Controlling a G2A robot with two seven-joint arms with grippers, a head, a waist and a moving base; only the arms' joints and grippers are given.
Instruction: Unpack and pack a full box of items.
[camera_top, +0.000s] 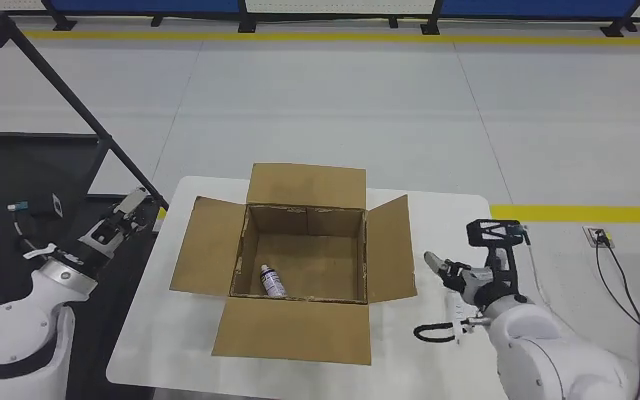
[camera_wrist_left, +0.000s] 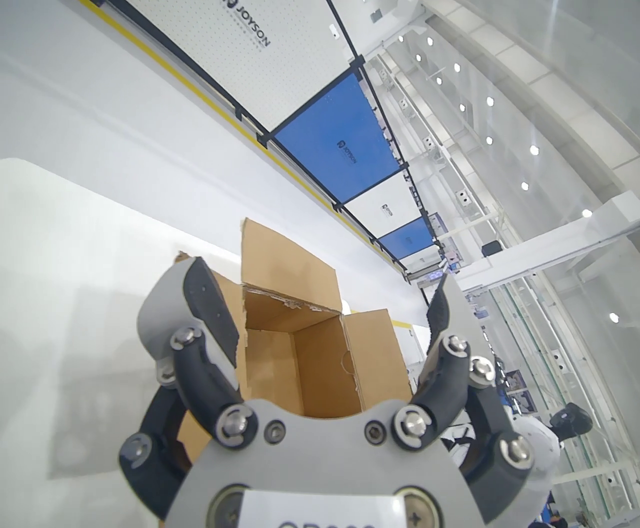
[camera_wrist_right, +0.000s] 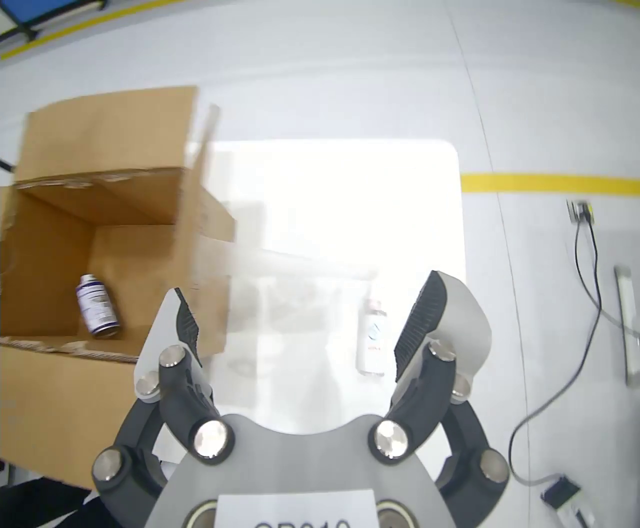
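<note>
An open cardboard box (camera_top: 300, 262) stands in the middle of the white table (camera_top: 435, 215), all flaps folded outward. A small bottle with a dark label (camera_top: 269, 281) lies on the box floor, near the front left corner; the right wrist view shows the same bottle (camera_wrist_right: 97, 311). A white bottle (camera_wrist_right: 372, 342) lies on the table to the right of the box, just ahead of my right gripper (camera_wrist_right: 305, 320), which is open and empty. My left gripper (camera_wrist_left: 325, 285) is open and empty too, held off the table's left edge (camera_top: 133, 207) and pointing at the box (camera_wrist_left: 320, 360).
A black metal frame (camera_top: 70, 100) runs diagonally at the far left. Cables (camera_wrist_right: 585, 270) and a wall-socket plate lie on the floor right of the table. Bare table surface lies on both sides of the box.
</note>
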